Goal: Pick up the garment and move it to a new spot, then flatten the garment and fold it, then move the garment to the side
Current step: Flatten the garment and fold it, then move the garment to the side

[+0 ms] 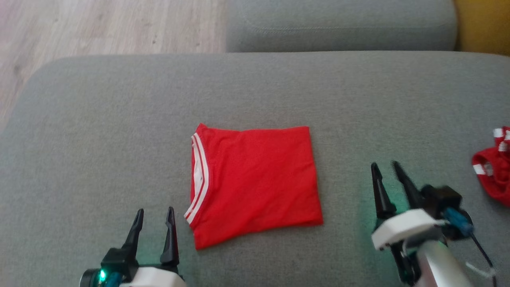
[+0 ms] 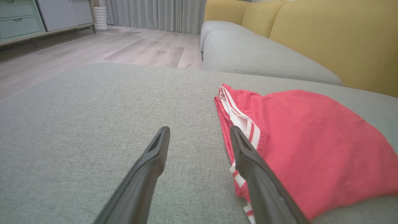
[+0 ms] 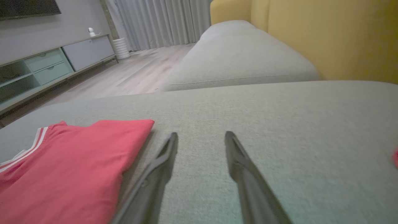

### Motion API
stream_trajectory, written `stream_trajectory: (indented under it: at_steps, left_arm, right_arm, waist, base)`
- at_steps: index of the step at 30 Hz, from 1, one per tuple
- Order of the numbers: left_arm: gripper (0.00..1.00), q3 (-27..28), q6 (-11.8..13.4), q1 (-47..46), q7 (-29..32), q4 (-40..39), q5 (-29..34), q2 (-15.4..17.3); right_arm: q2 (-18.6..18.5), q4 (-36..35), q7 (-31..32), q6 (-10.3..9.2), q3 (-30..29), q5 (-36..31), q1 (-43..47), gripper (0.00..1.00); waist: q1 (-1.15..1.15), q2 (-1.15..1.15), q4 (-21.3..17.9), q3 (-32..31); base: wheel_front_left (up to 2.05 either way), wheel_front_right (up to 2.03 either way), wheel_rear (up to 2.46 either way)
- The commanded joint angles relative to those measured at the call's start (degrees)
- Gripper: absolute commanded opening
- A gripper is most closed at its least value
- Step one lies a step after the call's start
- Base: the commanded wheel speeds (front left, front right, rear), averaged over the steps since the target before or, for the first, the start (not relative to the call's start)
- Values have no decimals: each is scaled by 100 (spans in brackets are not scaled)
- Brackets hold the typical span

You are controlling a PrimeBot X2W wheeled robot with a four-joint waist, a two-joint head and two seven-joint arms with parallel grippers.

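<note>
garment [image 1: 255, 179] folded on sofa cushion [image 1: 99, 119], left gripper [image 1: 155, 210] and right gripper [image 1: 384, 164] beside it, both released and empty. could undo the fold if pinching only top layer.

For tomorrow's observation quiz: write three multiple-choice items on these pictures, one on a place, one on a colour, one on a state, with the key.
1. Where does the folded red fabric garment lie on the grey fabric sofa cushion?
A. Left of both grippers
B. Between the left gripper and the right gripper
C. Right of both grippers

2. What colour are the stripes along its trim?
A. Blue
B. Yellow
C. White

3. What state is the left gripper in?
A. Open, holding nothing
B. Shut on the garment
C. Shut, empty

1 B: the head view shows a gripper on each side.
2 C: white bands edge its left side.
3 A: its fingers stand apart with nothing between them.
</note>
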Motion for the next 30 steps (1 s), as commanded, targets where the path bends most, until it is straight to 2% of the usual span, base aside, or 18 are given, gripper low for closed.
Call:
stream_trajectory:
  at_steps: [1, 5, 12, 17, 22, 23, 30]
  left_arm:
    - [100, 220, 7, -63, -56, -153, 48, 11]
    - [100, 287, 6, 41, -56, -168, 94, 11]
    - [100, 312, 23, 103, -56, -229, 141, 11]
    - [100, 195, -7, -2, -56, -244, 129, 11]
    - [100, -75, -56, -133, -56, -166, 66, 11]
    - [100, -191, -44, -181, -56, -159, 25, 11]
    - [100, -301, 25, -187, -56, -113, 7, 11]
  right_arm:
    - [27, -217, -70, -5, 82, 45, -6, 100]
    - [28, -303, -70, -5, -145, 232, 236, 100]
    - [28, -342, -70, -5, -121, 233, 282, 100]
    - [29, -55, -70, -5, 440, 406, 91, 100]
    - [29, 577, -70, -5, 1067, 855, -482, 100]
    - [29, 896, -70, -5, 1208, 961, -735, 100]
    - [29, 1988, 106, -5, 1626, 1310, -1301, 100]
  waist:
    - [0, 0, -80, -82]
    - [0, 0, -158, -131]
    - [0, 0, -242, -113]
    - [0, 0, -130, 19]
    - [0, 0, 208, 217]
    - [0, 0, 395, 282]
    - [0, 0, 936, 427]
  base:
    - [0, 0, 0]
    - [0, 0, 0]
    - [0, 0, 0]
    - [0, 0, 0]
    - [0, 0, 0]
    - [0, 0, 0]
    - [0, 0, 0]
